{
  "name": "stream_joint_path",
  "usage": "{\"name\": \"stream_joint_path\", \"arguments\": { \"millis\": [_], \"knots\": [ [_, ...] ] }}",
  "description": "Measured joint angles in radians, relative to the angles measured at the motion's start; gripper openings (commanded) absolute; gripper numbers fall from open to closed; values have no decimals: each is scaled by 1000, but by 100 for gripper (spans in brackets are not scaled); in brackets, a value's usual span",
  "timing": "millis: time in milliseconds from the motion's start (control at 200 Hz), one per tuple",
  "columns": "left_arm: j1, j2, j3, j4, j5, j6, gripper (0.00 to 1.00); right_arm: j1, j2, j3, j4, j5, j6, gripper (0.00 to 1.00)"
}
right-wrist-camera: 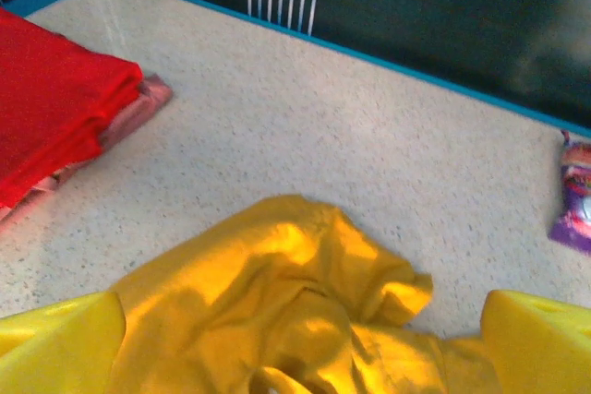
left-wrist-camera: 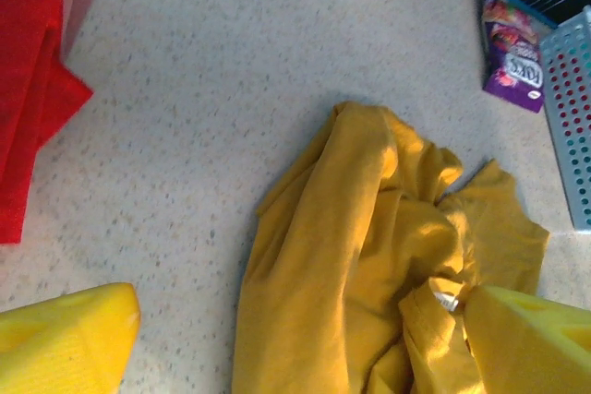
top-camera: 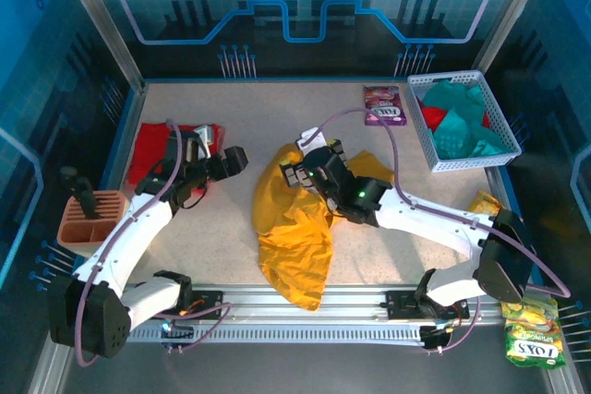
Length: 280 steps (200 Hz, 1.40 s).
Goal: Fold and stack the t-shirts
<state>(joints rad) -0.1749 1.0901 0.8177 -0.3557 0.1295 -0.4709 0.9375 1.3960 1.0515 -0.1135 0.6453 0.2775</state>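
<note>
A large mustard-yellow t-shirt [top-camera: 295,228] lies crumpled at mid-table, its lower end reaching the front edge. In the left wrist view the mustard-yellow t-shirt [left-wrist-camera: 369,265] shows a white neck label. My left gripper [top-camera: 233,161] hovers just left of it, open [left-wrist-camera: 295,348], with fingers [left-wrist-camera: 65,339] spread wide. My right gripper [top-camera: 300,171] stands open [right-wrist-camera: 295,357] over the shirt's top edge, its fingers [right-wrist-camera: 540,343] either side of the bunched cloth [right-wrist-camera: 277,292]. A folded red t-shirt [top-camera: 152,149] rests at the left. Teal t-shirts [top-camera: 452,113] fill the basket, with some red cloth.
A white mesh basket [top-camera: 494,122] stands at the back right, a purple snack packet [top-camera: 384,105] beside it. A peach-coloured slotted holder [top-camera: 88,214] sits at the left edge. A yellow-green FOX'S packet [top-camera: 531,331] lies off the front right corner.
</note>
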Motion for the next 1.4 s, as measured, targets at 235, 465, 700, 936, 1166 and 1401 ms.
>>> {"name": "stream_joint_path", "arguments": {
  "millis": [235,465,700,936,1166,1401],
  "knots": [
    [-228,14,-14,-36,-64,18,84,-230,-126,-106,-122,-120,230,96],
    [-455,187,107,-43,-156,80,81,-517,-271,-296,-250,-292,405,94],
    [-681,548,436,-67,-257,170,75,-746,-370,-325,-361,-460,467,99],
    [-851,859,704,-119,-291,265,74,-930,-397,-325,-451,-581,525,100],
    [-920,1029,832,-175,-291,291,74,-1030,-459,-332,-491,-634,546,100],
    [-933,1138,883,-190,-335,285,52,-1066,-476,-357,-472,-703,553,100]
  ]
}}
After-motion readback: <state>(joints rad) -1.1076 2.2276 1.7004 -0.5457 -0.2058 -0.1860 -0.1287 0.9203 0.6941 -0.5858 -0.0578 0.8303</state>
